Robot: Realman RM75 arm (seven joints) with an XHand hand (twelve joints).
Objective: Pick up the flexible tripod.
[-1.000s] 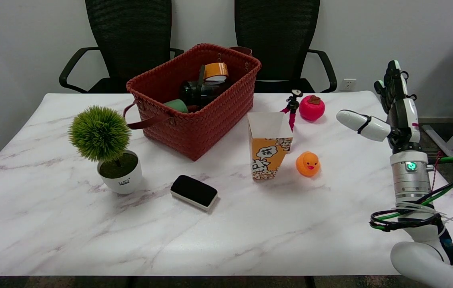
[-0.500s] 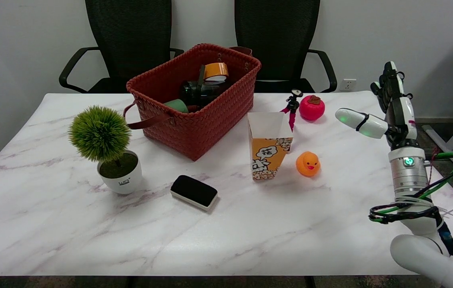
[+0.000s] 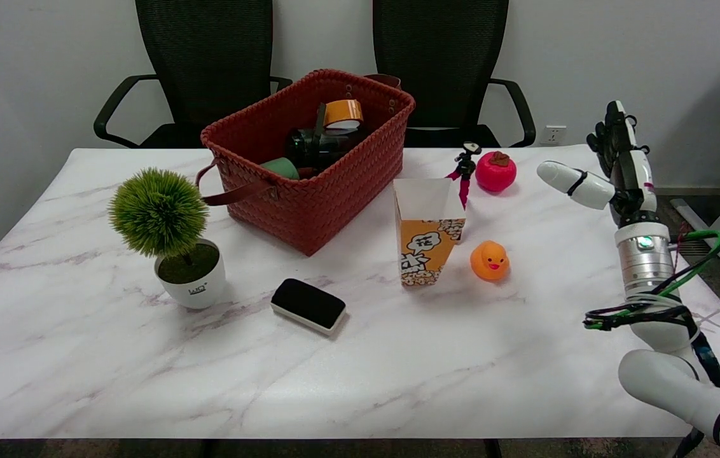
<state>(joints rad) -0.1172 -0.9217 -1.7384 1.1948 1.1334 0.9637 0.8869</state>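
One small flexible tripod [image 3: 462,170] stands at the table's far side, between the popcorn box [image 3: 427,231] and red fruit toy [image 3: 495,172]. Your right hand [image 3: 614,165] hovers empty, fingers apart, well away. Probably light, bendy-legged; grasp its upper stem.

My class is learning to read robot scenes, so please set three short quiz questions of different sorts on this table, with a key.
1. True or false: the right hand is holding the flexible tripod.
2. Which thing stands right beside the tripod? A) the red fruit toy B) the potted plant C) the black eraser
3. Fill in: the rubber duck sits just right of the ______ box.

Key: 1 false, the hand is open in the air, apart from the tripod; 2 A; 3 popcorn.
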